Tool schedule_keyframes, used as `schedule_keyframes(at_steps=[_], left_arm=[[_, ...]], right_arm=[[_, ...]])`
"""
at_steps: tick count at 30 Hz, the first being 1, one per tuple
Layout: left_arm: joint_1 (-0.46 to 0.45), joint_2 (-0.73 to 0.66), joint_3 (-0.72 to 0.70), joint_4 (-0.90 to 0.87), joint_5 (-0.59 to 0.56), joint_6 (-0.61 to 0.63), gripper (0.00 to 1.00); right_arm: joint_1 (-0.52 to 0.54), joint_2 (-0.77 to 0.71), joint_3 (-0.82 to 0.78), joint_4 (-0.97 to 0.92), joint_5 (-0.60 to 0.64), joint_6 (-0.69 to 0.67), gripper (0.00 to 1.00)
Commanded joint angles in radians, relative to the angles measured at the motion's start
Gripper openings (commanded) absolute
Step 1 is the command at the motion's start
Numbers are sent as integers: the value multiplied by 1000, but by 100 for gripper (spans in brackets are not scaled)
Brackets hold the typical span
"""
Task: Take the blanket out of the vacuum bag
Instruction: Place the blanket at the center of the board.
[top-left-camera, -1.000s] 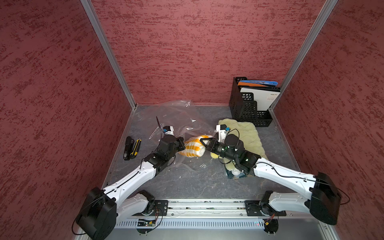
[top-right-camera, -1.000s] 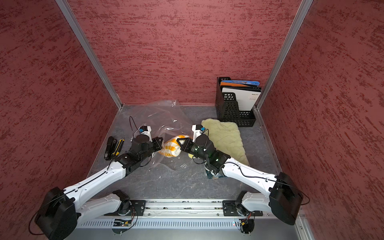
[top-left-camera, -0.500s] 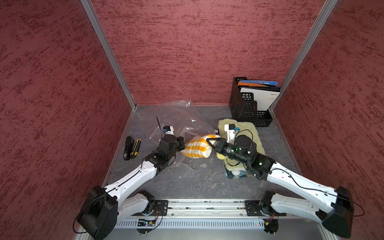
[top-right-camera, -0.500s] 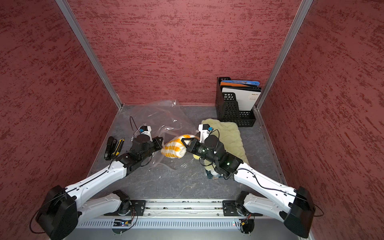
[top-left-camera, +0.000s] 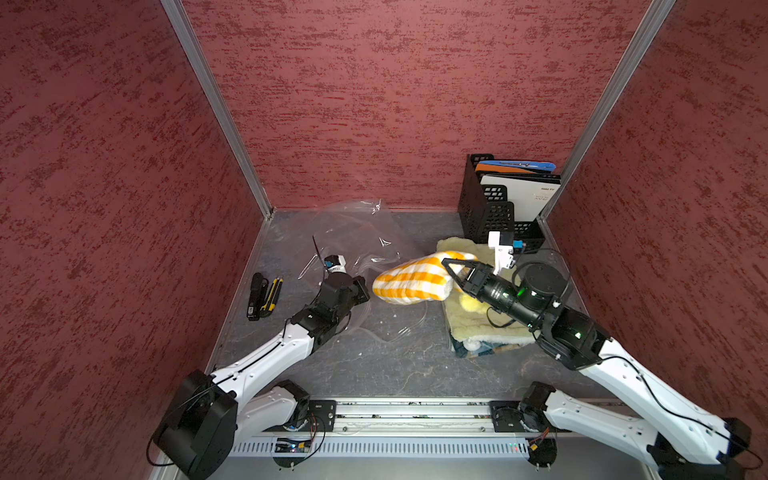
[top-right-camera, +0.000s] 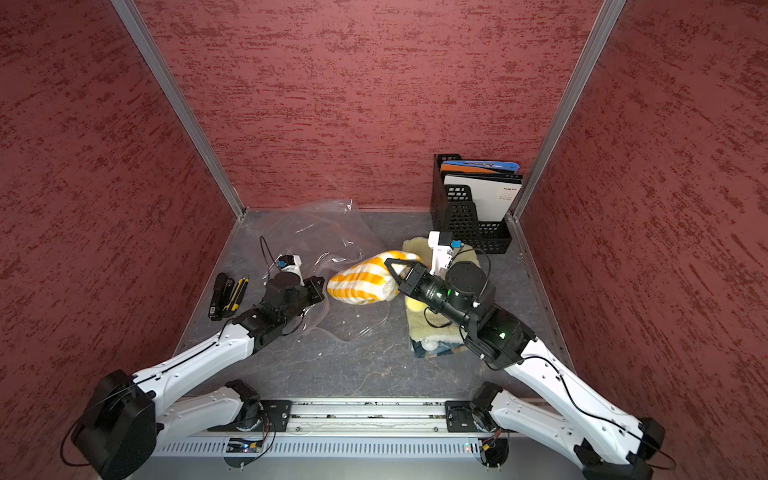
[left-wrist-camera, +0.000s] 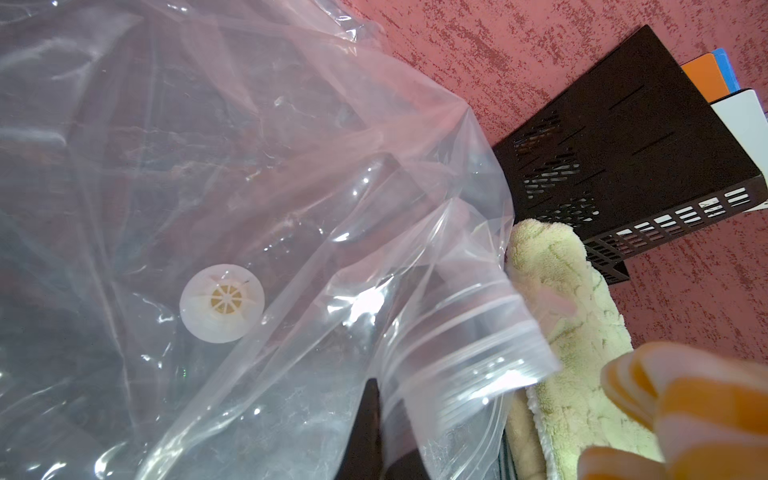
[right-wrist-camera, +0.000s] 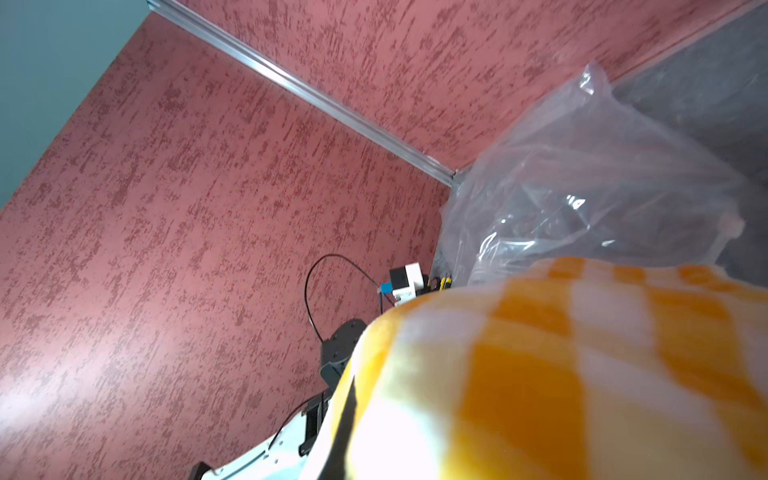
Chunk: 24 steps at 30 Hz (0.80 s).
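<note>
Closed tight on one end of the blanket (top-left-camera: 409, 282): the right pincer (top-left-camera: 451, 270). Orange and white checks, rolled into a thick bundle, held up off the counter (top-left-camera: 395, 365) between the two arms, with the free end pointing toward the left pincer (top-left-camera: 359, 286). In the right wrist view, blurred checks of the blanket (right-wrist-camera: 540, 374) across the lower right.

As far as visible, fully outside the vacuum bag (top-left-camera: 353, 237), just beside its mouth.

Closed as well, the left pincer, gripping the plastic edge of the bag near the zip-seal strip (left-wrist-camera: 469, 361); one black finger (left-wrist-camera: 365, 424) visible against the film in the left wrist view.

Lying crumpled and puffed on the counter toward the back left corner, the vacuum bag (top-right-camera: 324, 232), with the round white valve (left-wrist-camera: 221, 303) on its wall.

Under the right arm, a folded pile of pale yellow cloth (top-left-camera: 478, 328). Behind it, a black rack (top-left-camera: 494, 216) with folders. By the left wall, two dark hand tools (top-left-camera: 264, 293), side by side.
</note>
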Motion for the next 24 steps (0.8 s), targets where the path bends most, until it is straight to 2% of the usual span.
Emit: schedule_keyframes(at_steps=[1, 5, 9, 13, 19, 22, 24], left_arm=[[2, -8, -5, 14, -15, -1, 0], [4, -15, -6, 13, -15, 3, 0], [5, -14, 0, 16, -12, 6, 0], [10, -13, 10, 15, -2, 13, 0], [15, -11, 35, 9, 7, 28, 0], [15, -12, 30, 6, 14, 26, 0], [15, -18, 16, 8, 15, 20, 0]], right_arm=[[-104, -4, 75, -79, -49, -43, 0], [-273, 44, 115, -85, -193, -29, 0], [-459, 166, 162, -31, -362, 4, 0], [-602, 297, 319, -14, -444, -80, 0], [-702, 421, 464, -14, -521, -105, 0], [-704, 384, 396, -27, -523, -115, 0], [-706, 313, 318, -104, -470, -184, 0]])
